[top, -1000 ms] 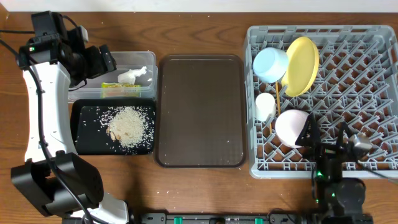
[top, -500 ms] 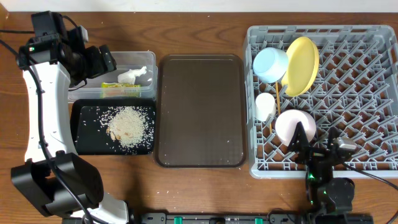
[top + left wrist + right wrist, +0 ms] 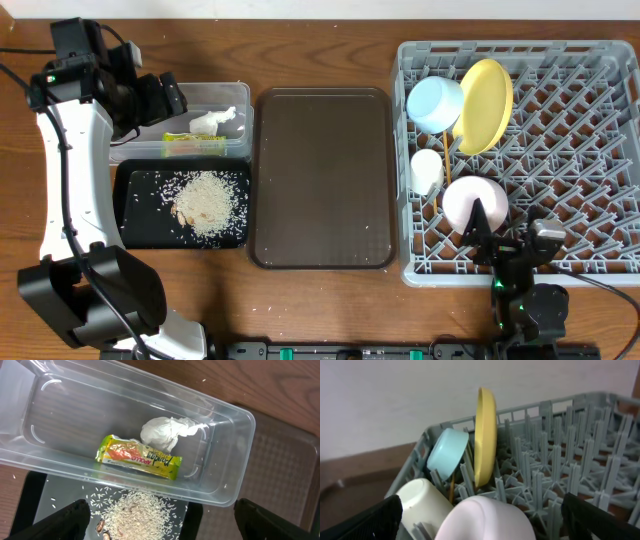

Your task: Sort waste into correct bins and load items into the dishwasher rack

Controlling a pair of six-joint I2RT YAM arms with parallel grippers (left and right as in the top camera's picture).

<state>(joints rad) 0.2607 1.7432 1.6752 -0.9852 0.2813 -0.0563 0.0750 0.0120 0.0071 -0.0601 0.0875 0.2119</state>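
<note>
Nearest the front edge of the table [image 3: 320, 300], the right gripper [image 3: 497, 243] is seen low over the front of the dishwasher rack [image 3: 600, 262], just beside the white bowl [image 3: 473, 200]. Its jaws are spread wide and nothing is held. In the right wrist view the bowl's rounded back sits low between the two fingers, and whether either finger touches it cannot be told.

Behind the bowl, the white cup [image 3: 420, 502] is lodged among the pegs. Further back, the chopsticks [image 3: 451, 491] are stood in the rack, with the light blue bowl [image 3: 446, 453] tilted on its side and the yellow plate [image 3: 485, 435] set on edge.

On the left side, beyond the brown serving tray [image 3: 322, 180], the rice [image 3: 205, 200] is heaped in the black tray [image 3: 135, 225]. Behind that, the snack wrapper [image 3: 140, 457] and the tissue [image 3: 162, 432] are lying in the clear tub [image 3: 235, 455], touching one another. The left gripper [image 3: 160, 98] is held above the tub, its jaws wide apart and empty.

The sorting and the loading are judged complete, or very nearly so, with an approach to the white bowl as the step in hand. The next move is judged to be a closing of the right gripper on the white bowl, with care taken so that the bowl is not knocked off its pegs.
</note>
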